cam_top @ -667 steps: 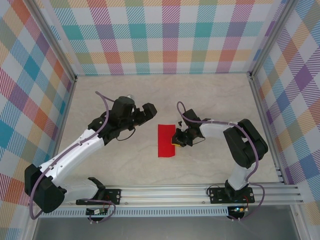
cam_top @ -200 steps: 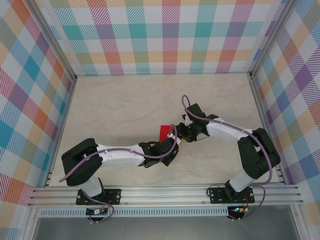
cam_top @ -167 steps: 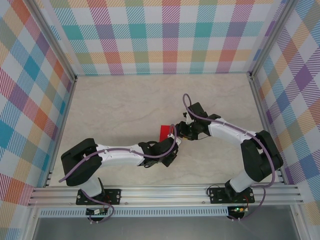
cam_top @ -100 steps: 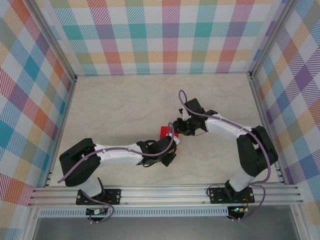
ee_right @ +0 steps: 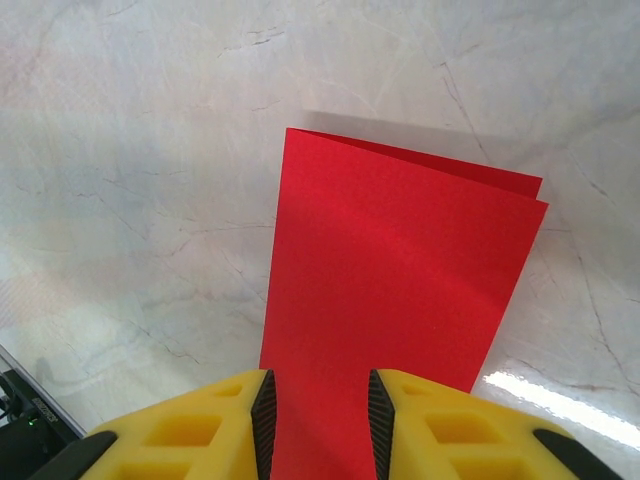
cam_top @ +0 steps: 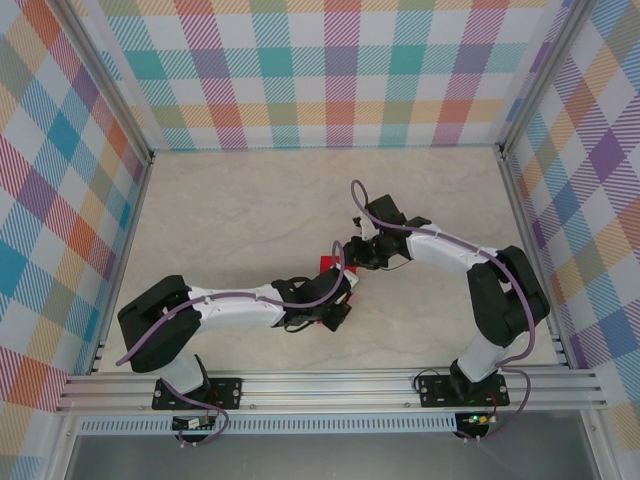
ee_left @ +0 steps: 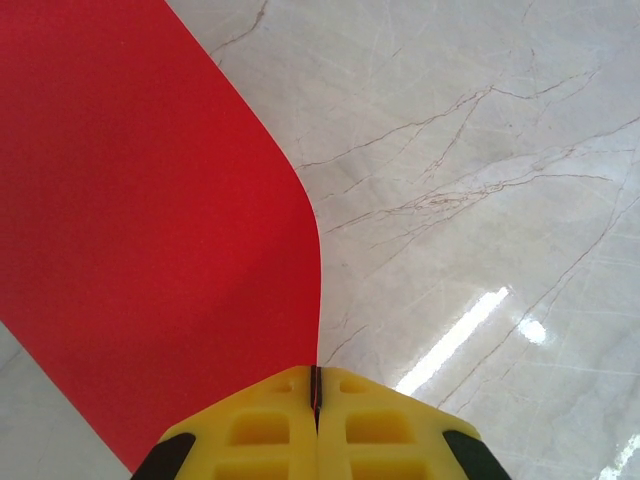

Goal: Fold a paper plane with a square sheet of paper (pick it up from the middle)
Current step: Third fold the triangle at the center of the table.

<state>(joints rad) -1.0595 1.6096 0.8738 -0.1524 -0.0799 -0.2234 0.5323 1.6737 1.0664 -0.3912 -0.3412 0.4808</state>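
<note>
Top external view hides most of the red paper (cam_top: 325,263) beneath the left arm (cam_top: 250,300) and right arm (cam_top: 440,250) at the middle of the table (cam_top: 220,200) (a red corner peeks out). Left fingers (ee_left: 270,435) are pressed together on its curled edge. Right fingers (ee_right: 200,430) stand narrowly apart over the folded sheet, contact unclear.

A pale marble-look tabletop (cam_top: 250,200) with thin brown veins lay inside three walls (cam_top: 340,70) of pastel plaid (teal, orange, purple and yellow checks). Grey metal posts (cam_top: 103,80) ran up the back corners. A slotted aluminium rail (cam_top: 330,385) crossed the near edge. Bright streaks of reflected light (ee_left: 455,340) sat on the glossy surface.
</note>
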